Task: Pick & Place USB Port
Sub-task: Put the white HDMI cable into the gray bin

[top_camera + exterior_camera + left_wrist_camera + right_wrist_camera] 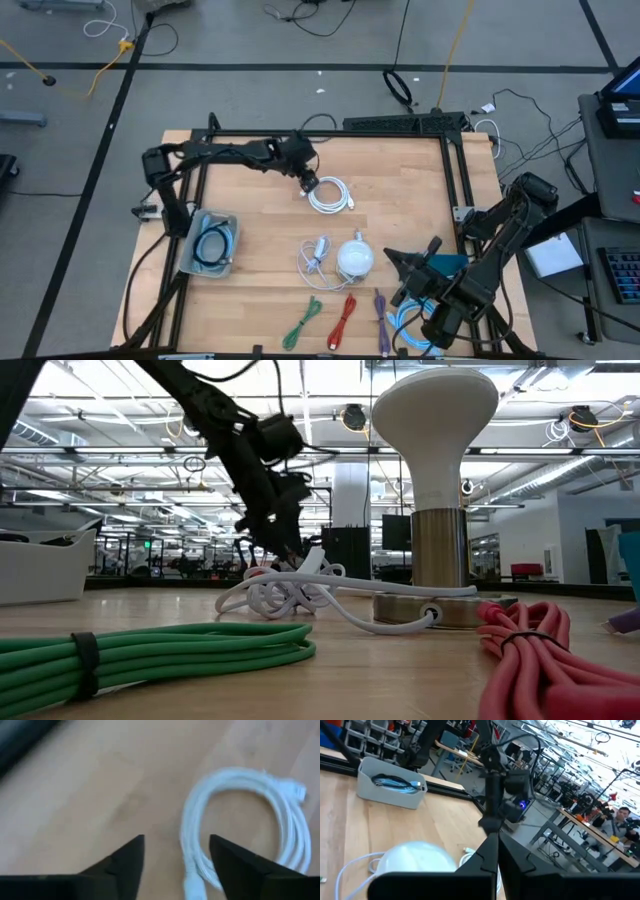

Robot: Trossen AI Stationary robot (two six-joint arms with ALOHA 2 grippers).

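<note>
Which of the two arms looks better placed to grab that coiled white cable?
The left. Its left gripper hangs open right over the white cable coil, while the right gripper sits shut near the table's front right corner, away from it.

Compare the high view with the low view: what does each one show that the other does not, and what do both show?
Only the high view shows the purple bundled cable and the waiting right gripper near the table's right edge.

Only the low view shows the room behind the table, with its ceiling lights.

Both show the grey plastic bin, the open left gripper by the white coiled cable, the white dome-shaped lamp, the green bundled cable and the red bundled cable.
</note>
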